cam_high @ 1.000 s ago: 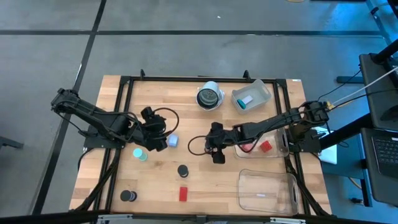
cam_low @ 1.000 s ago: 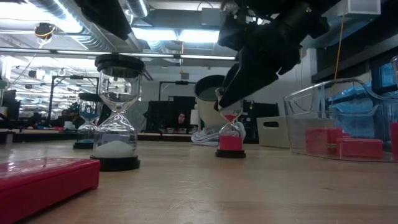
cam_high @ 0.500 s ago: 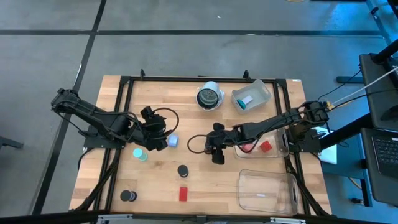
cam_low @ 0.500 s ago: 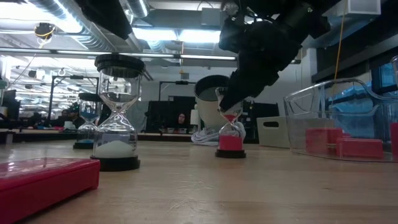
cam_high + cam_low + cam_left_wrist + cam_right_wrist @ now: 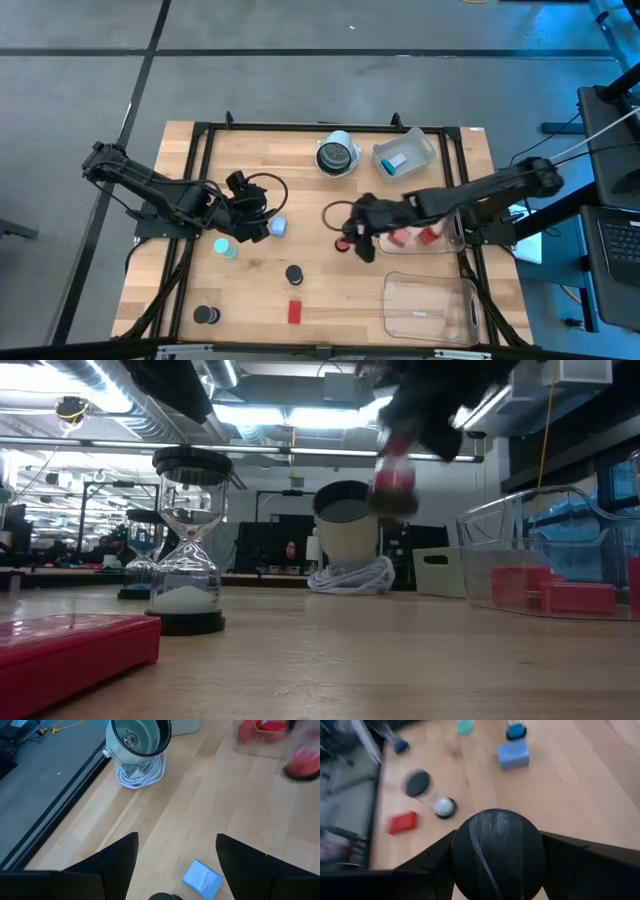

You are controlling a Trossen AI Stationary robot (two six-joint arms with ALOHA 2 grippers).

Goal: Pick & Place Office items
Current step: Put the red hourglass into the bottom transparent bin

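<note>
Right pincer [image 5: 352, 240] clamps a red hourglass [image 5: 393, 482] aloft, beside the clear bin [image 5: 455, 232] edge.

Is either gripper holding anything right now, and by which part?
The right gripper holds the red hourglass by its upper end, in the air. The left gripper is open and empty.

right gripper [image 5: 400, 455]: I see only blur in low view
red hourglass [image 5: 393, 480]: smeared; in wrist view black cap [image 5: 496, 852] hides it
red block [image 5: 70, 642]: cut off by frame edge
</note>
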